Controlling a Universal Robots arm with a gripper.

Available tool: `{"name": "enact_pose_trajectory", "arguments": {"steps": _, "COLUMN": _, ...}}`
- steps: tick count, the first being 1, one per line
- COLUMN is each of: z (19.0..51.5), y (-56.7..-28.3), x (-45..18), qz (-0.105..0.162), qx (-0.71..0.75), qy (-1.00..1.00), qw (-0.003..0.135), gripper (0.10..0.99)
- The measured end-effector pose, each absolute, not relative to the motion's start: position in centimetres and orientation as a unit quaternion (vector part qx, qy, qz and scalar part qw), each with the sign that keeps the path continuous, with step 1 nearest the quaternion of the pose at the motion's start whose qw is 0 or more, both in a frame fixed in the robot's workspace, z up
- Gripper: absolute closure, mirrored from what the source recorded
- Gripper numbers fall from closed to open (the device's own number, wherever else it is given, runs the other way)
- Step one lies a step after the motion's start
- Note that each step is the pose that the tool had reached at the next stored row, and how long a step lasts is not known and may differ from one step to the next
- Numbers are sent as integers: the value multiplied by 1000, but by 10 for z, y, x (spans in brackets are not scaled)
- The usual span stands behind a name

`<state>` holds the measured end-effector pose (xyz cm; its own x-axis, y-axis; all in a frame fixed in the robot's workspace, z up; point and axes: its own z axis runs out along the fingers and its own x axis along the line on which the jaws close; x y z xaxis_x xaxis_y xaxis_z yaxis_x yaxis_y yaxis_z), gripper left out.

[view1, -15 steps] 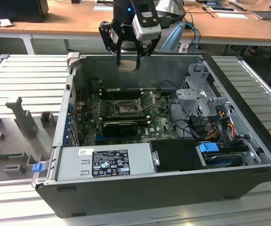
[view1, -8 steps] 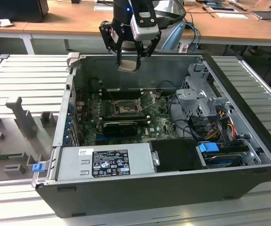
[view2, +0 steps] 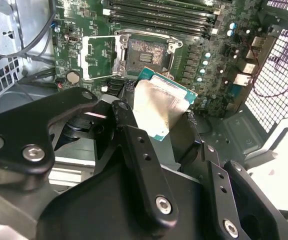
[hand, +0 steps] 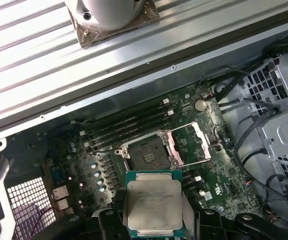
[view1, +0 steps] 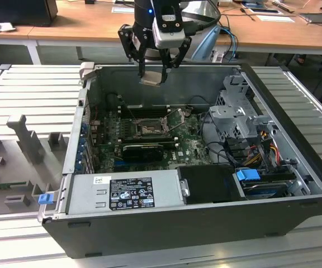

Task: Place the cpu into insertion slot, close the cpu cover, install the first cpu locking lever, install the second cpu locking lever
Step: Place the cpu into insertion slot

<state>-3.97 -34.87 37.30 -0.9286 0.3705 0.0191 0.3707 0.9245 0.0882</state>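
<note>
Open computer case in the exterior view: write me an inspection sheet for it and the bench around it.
Surface: grey ribbed metal bench carrying the open black computer case.
Job's things: flat square silver-grey cpu held in the air over the case, apart from the slot; square dark insertion slot bare; thin silver-grey metal cpu cover swung open beside it.
Clutter: grey moulded fixtures on the bench at the exterior view's left.
Grippers: black hand shut on the cpu.
Cables: red, yellow and black wire bundle inside the case, at the exterior view's right.
Surroundings: wooden desk behind, with white papers.
</note>
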Motion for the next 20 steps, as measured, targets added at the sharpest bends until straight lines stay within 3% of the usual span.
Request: {"name": "enact_pose_trajectory", "arguments": {"steps": 20, "z": 372, "y": -349, "x": -42, "qz": -44, "qx": -287, "qy": -957, "qw": -4, "gripper": 557}}
